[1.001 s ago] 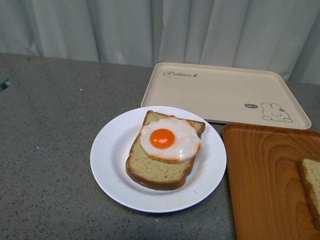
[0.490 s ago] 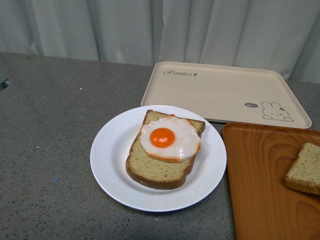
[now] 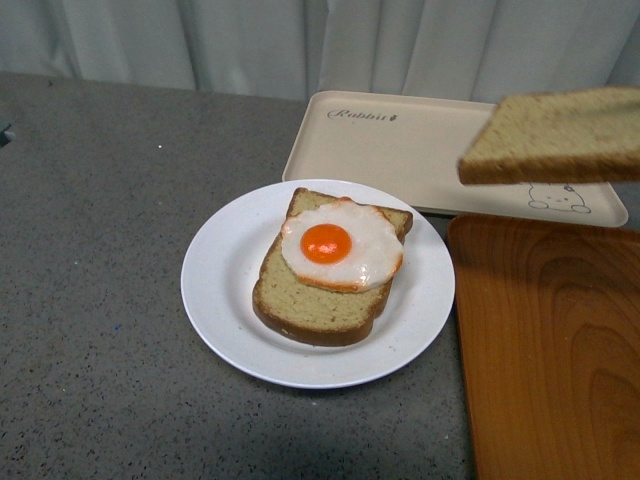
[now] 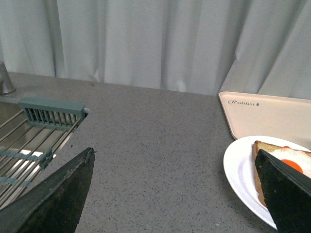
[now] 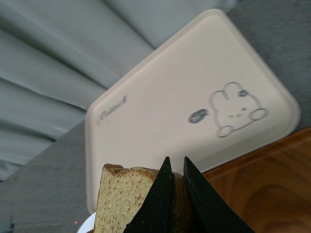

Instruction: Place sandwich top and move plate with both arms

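Right wrist view: right fingers (image 5: 158,206) pinch the sandwich top (image 5: 121,196), held aloft to reach the plate (image 3: 215,300). The left fingers (image 4: 53,199) gape empty.

You have a grey, speckled table (image 3: 100,300) in front of you. Three things lie right on it. The round white plate (image 3: 215,290) sits near the middle. The beige tray (image 3: 400,160) with the rabbit picture lies behind the plate, by the curtain, just beside the plate's far rim. The wooden tray (image 3: 550,350) lies to the right of the plate, close to it. Far off to the left, a wire rack (image 4: 29,141) sits sunk into the table.
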Robot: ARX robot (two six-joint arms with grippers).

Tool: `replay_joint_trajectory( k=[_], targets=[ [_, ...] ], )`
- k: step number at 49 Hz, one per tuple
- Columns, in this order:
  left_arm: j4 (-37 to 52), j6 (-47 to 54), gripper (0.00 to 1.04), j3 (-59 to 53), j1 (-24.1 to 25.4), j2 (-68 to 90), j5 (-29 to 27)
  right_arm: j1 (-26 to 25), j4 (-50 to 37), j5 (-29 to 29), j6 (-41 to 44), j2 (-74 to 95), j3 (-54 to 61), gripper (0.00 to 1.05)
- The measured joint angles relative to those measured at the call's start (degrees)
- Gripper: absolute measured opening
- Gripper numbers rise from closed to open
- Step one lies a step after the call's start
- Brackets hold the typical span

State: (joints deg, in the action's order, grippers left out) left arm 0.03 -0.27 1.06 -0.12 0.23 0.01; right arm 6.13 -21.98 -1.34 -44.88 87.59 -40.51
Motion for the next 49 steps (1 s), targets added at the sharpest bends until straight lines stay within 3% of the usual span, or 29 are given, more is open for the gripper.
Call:
replay_joint_trajectory(
  k=[22,48,49],
  targets=[
    [0.0,0.0,0.98,0.0,0.0,0.0,0.0,18.7,-6.5,-0.5,-3.2,14.4,-8.4,0.03],
    [0.0,0.0,0.98,0.0,0.0,0.0,0.0,20.7,-9.1,-1.9,-2.4,20.0,-4.0,0.03],
    [0.0,0.0,0.98,0.0,0.0,0.0,0.0,20.7,-8.9,-1.6,-2.0,20.0,-4.0,0.07]
  ],
)
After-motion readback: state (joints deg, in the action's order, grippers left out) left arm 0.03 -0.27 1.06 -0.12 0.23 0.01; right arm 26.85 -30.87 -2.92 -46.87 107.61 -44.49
